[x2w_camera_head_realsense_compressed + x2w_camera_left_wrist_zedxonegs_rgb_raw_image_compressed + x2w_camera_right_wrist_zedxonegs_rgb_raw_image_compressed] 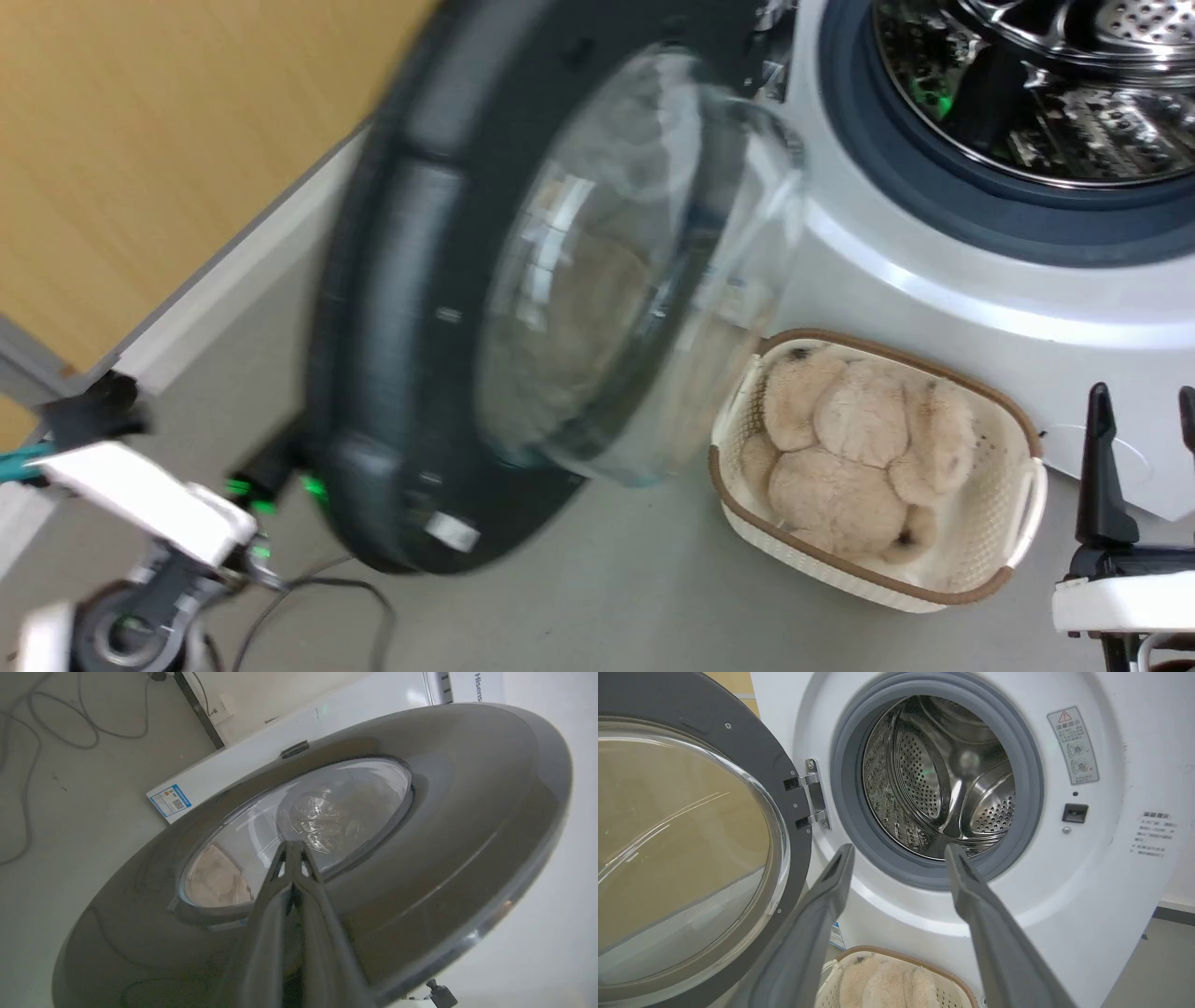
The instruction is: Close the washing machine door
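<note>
Left claw (pixel 293 847): fingers pressed together into one narrow blade and holding nothing. The tips sit at the outer face of the washing machine door (pixel 420 280), by the edge of its glass window. Whether they touch it I cannot tell.
Slip risk: that face is glossy and domed, so a thin closed tip could skate sideways off it, and the push would be lost.
Glass risk: a push landing on the clear bowl rather than the black ring would load the weakest part.
Right claw (pixel 899 858): fingers spread wide and empty, aimed at the drum (pixel 943 779).
Collision risk: this claw hangs in front of the opening, likely inside the door's arc. If it is not drawn back, the door may strike it.
Cable (pixel 317 597): loops on the floor (pixel 607 579) by the robot's base. It could snag a wheel if the body rolls forward with the push.
Door position: wide open on its hinge (pixel 812 795) at the machine's left, well apart from the gasket (pixel 843 765).
Basket (pixel 845 565): on the floor just before the washing machine (pixel 1111 882), full of fluffy beige pieces (pixel 859 439). It sits below the opening, near the door's lower sweep, and I cannot tell whether the door clears it.
Latch socket (pixel 1074 812): on the far side of the opening. A weak push may leave the door resting unlatched.
Wooden wall (pixel 140 140): behind the door and out of the way.
</note>
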Available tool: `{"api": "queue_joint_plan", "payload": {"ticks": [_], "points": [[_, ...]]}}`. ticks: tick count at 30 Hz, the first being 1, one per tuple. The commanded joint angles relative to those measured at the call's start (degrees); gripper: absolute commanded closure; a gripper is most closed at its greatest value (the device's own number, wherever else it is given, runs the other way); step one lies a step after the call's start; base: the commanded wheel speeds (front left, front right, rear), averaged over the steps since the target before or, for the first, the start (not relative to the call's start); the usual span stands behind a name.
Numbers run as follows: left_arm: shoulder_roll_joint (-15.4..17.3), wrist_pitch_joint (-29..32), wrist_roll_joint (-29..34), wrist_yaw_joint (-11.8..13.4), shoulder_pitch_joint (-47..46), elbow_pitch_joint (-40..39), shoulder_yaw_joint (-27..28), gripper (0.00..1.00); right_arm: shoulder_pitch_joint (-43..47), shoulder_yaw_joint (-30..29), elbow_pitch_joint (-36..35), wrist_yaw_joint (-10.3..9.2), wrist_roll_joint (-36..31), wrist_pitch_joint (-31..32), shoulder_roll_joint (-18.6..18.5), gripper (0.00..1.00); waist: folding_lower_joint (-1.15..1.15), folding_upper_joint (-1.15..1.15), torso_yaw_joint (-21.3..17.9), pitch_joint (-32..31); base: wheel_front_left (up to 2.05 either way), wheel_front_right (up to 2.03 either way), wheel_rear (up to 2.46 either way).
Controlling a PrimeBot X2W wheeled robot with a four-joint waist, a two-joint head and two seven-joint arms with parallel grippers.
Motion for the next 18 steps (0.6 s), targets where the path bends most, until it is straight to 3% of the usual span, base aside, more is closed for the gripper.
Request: {"api": "queue_joint_plan", "payload": {"ticks": [1,10,18], "points": [[-0.18,1.14,-1.88,-0.59,0.96,-1.49,-1.23,1.00,-0.83,-0.39,-0.26,0.04,0.43,-0.50,0.22,0.00,0.00,0.00,0.56,0.10,0.00,0.00,0.00],[-0.49,5.28,-3.94,-0.72,6.32,-15.30,-15.79,1.00,-1.37,0.02,-0.06,0.05,0.53,-0.75,0.23,0.00,0.00,0.00,0.03,-0.01,0.00,0.00,0.00],[-3.51,2.08,-3.06,-0.72,4.29,-15.60,-28.93,1.00,-2.61,1.06,0.05,0.05,0.80,-0.75,0.23,0.00,0.00,0.00,-5.64,0.29,0.00,0.00,0.00]]}}
